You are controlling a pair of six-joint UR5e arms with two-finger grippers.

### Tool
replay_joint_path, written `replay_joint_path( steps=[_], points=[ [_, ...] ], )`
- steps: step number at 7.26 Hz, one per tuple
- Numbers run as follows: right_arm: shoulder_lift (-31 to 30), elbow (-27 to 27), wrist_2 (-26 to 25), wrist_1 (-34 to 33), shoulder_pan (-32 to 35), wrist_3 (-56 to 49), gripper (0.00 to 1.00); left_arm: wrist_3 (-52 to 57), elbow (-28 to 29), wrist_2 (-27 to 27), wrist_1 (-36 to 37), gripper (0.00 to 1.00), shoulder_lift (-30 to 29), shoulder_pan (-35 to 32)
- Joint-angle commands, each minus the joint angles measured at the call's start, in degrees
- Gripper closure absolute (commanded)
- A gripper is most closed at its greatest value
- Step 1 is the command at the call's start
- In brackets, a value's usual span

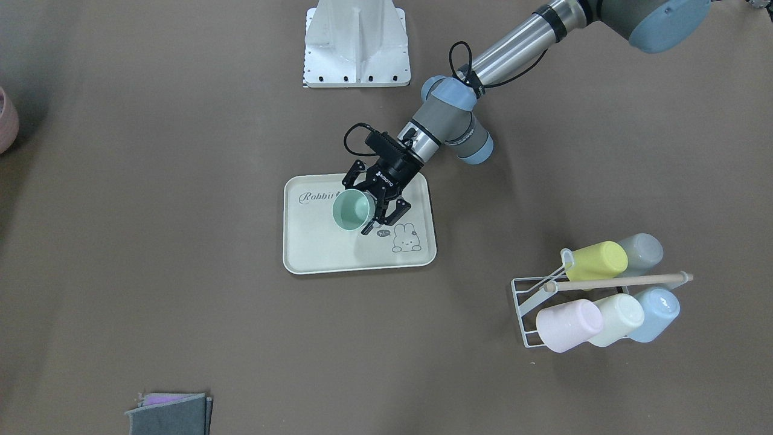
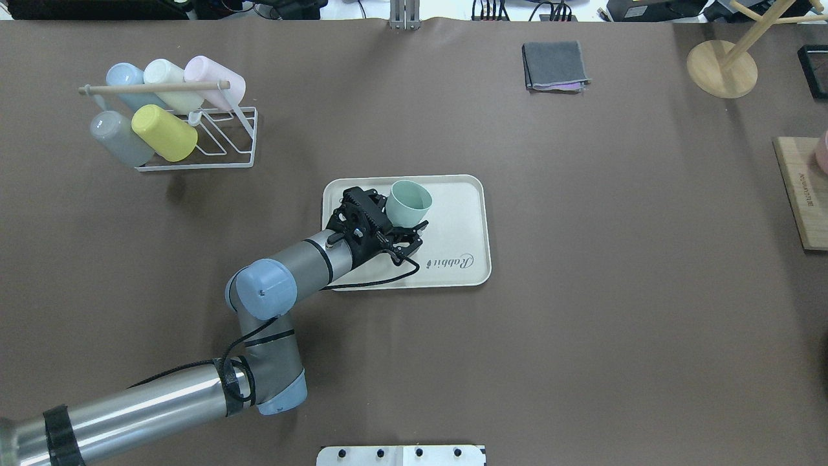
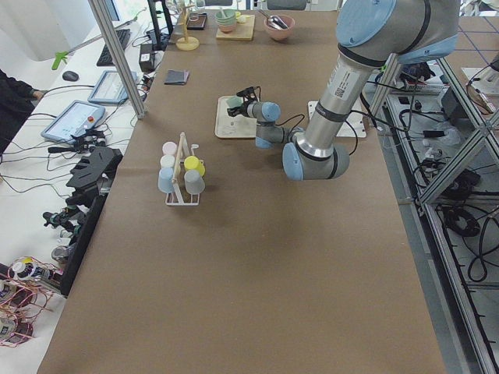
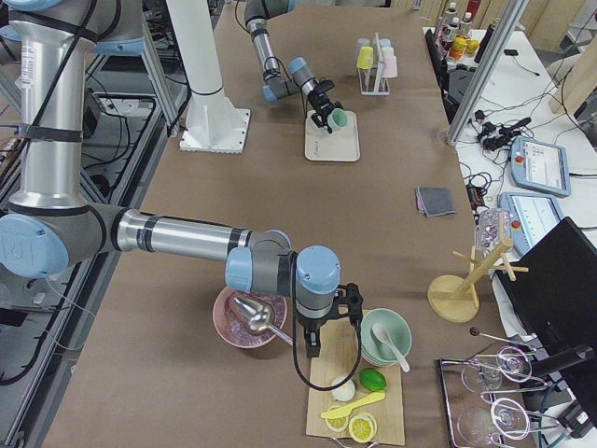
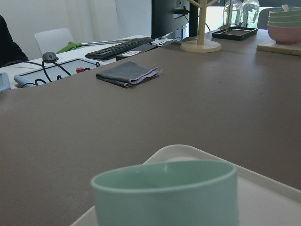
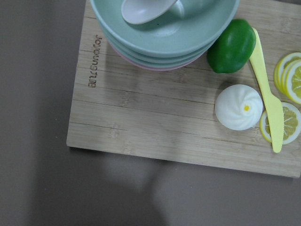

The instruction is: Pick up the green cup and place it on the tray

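Left gripper [image 1: 357, 206]: clamped on the green cup [image 1: 349, 211], one black finger [image 1: 391, 212] pressed on each side of its wall.

Green cup: tilted, with its mouth turned toward the operators' side. Held over the middle of the tray [image 1: 326, 254], just beside the "Rabbit" script. Contact between cup base and tray floor not discernible. In the left wrist view, the cup rim fills the lower edge, with the tray rim directly behind it.

Tray: cream, rounded corners, flat on the brown table, bunny drawing in the corner nearest the wire rack.

Right gripper [image 4: 324, 338]: pointed down over a wooden board [image 6: 155, 127] at the table's far end, well apart from the tray. Fingers parted wide.

Wooden board: bearing stacked bowls [image 6: 160, 37] with a white spoon [image 6: 146, 8], a lime [image 6: 231, 46], a white bun [image 6: 239, 107], lemon slices [image 6: 287, 123] and a yellow knife [image 6: 268, 92].

Wire rack [image 1: 525, 302]: well apart from the tray, with a wooden rod [image 1: 616, 283] across the top. Five cups on it: yellow [image 1: 598, 261], grey [image 1: 641, 251], pink [image 1: 567, 325], cream [image 1: 617, 319], blue [image 1: 657, 311].

Folded grey cloth [image 2: 555, 65]: flat on the table near the operators' edge.
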Motion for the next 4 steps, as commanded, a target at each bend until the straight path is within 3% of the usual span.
replay_joint_path(
  steps=[1,4],
  points=[
    [0.12,0.07,0.03,0.03,0.0,0.0,0.0,0.0,-0.06,-0.07,-0.07,0.26,-0.03,-0.09],
    [0.12,0.07,0.21,0.03,0.0,0.09,0.0,0.0,-0.41,-0.07,-0.07,0.24,0.06,0.0]
  ],
)
